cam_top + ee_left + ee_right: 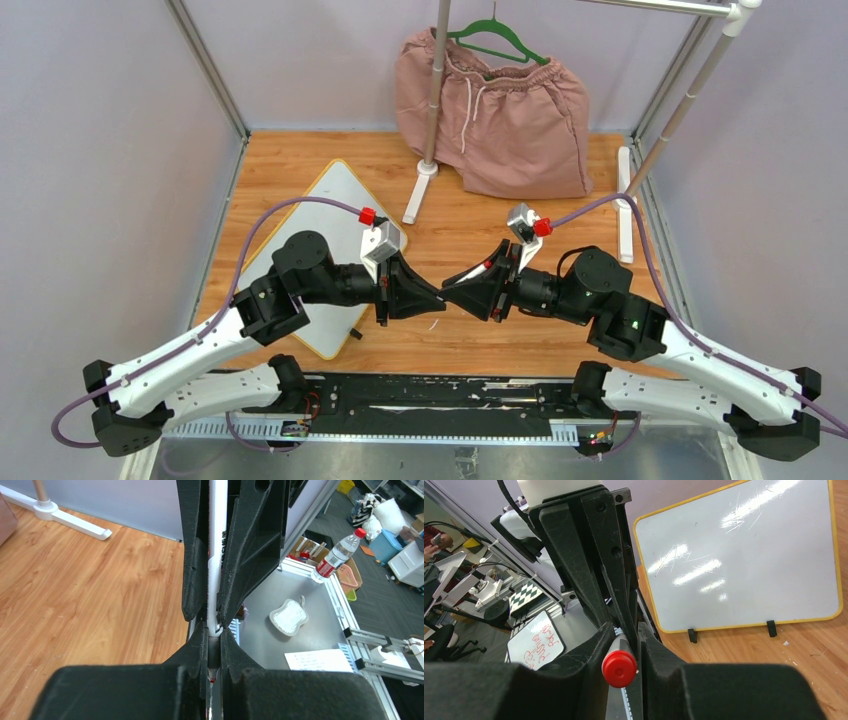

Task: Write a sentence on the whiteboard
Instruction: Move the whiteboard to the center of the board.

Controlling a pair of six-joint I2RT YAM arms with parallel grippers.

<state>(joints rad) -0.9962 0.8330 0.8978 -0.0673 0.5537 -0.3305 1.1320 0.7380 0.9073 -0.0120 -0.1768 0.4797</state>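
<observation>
The whiteboard [325, 200], white with a yellow rim, lies flat at the left under my left arm. In the right wrist view its face [744, 555] is blank and shows no sentence. Both grippers meet tip to tip over the table's middle. My left gripper [432, 298] [214, 630] is shut on a white marker [218, 555] just behind its red nib. My right gripper [452, 294] [624, 630] has its fingers close along both sides of the barrel, the marker's red end [619, 668] between them. Whether they press on it I cannot tell.
Pink shorts [500, 110] hang on a green hanger from a clothes rack at the back; its white feet [420, 190] [625, 205] rest on the wooden table. Beyond the table edge are a water bottle [337, 555] and another small board with red writing [534, 647].
</observation>
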